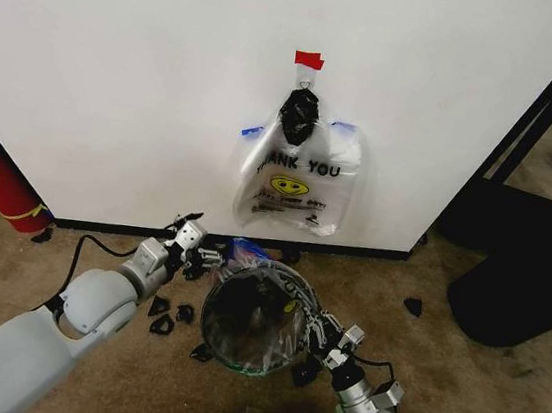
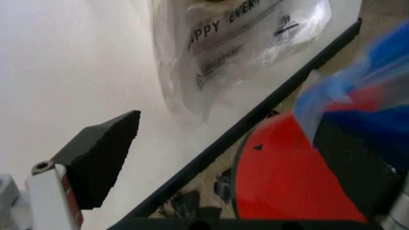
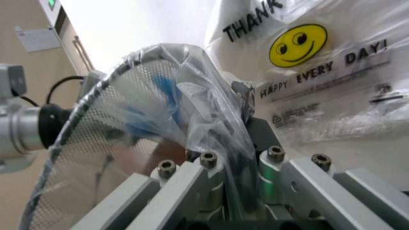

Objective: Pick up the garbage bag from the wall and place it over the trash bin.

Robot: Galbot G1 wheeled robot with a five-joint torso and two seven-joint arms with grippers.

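A: Head view? 
B: The garbage bag (image 1: 260,317) lines the trash bin (image 1: 238,355) on the floor at six o'clock below the hanging bunch (image 1: 300,174); left hand (image 1: 202,253) at its ten o'clock rim, right hand (image 1: 318,335) at four.

A: Left wrist? 
B: Its pad (image 2: 102,158) is spread wide, gripping nothing, beside the wall (image 2: 64,72).

A: Right wrist? 
B: Fingers (image 3: 208,179) pinch the film.

"THANK YOU", yellow smiley and "HAPPY EVERY DAY!" printed on hanging bunch of bags (image 1: 299,184)
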